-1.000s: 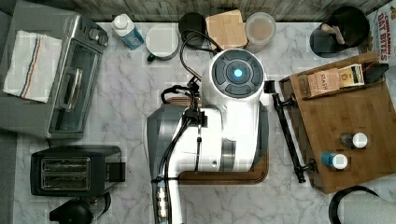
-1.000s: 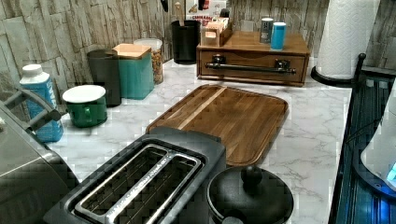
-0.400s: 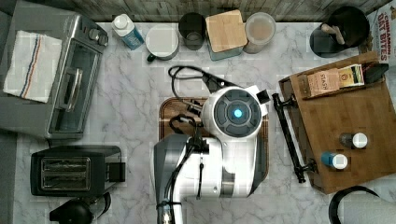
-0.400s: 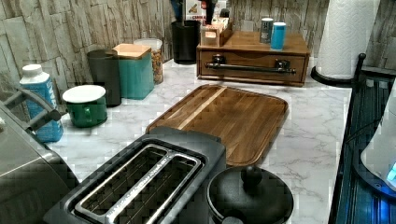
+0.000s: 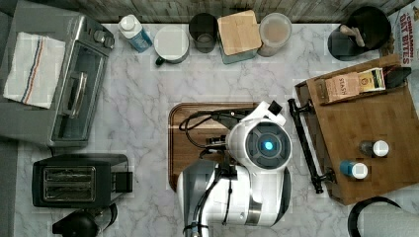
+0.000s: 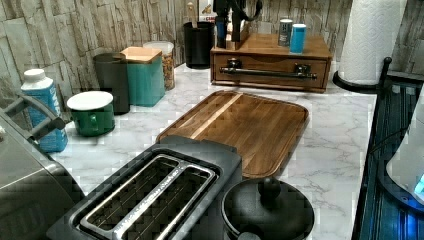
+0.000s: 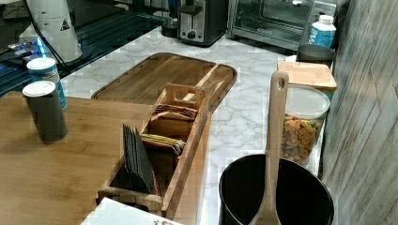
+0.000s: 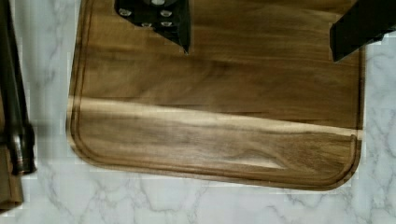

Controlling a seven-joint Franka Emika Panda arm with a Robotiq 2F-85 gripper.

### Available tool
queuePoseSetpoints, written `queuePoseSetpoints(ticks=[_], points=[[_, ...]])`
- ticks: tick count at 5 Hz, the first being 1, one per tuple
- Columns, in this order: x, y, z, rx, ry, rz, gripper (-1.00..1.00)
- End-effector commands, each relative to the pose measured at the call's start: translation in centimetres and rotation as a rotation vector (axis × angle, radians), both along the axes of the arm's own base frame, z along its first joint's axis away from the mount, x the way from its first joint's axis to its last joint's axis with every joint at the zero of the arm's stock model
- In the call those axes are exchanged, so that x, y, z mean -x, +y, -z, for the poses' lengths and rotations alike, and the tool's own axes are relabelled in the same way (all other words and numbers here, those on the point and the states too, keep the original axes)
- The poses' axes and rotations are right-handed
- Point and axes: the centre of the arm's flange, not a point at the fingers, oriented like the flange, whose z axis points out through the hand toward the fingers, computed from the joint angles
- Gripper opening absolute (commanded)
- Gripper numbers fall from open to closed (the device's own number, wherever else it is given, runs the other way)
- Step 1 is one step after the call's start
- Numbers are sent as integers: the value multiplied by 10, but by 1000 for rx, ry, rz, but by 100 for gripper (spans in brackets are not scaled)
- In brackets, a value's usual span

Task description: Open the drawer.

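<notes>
Approach step: hand (image 8: 261,32) open, fingers spread above the cutting board (image 8: 219,116), drawer (image 6: 270,72) shut in the box at the table's (image 5: 148,98) far end in the left view; next, reach and grip the handle (image 5: 306,145).

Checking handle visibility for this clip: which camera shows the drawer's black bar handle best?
The left view: the handle runs unobstructed across the drawer front, both brackets visible. The top view shows it from above as a thin bar beside the arm. The wrist view catches one end at the picture's edge.
</notes>
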Motion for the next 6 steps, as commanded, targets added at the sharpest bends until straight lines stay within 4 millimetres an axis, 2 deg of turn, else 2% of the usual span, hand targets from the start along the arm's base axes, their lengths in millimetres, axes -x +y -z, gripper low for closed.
queuePoseSetpoints(ticks=[1,2,3,4,6], points=[[34,-73,30,50,-81,-181,100],[39,-90,47,107,-97,-252,100],[48,-105,55,158,-146,-236,100],[44,-125,54,178,-109,-209,100],[46,-175,63,194,-167,-174,100]])
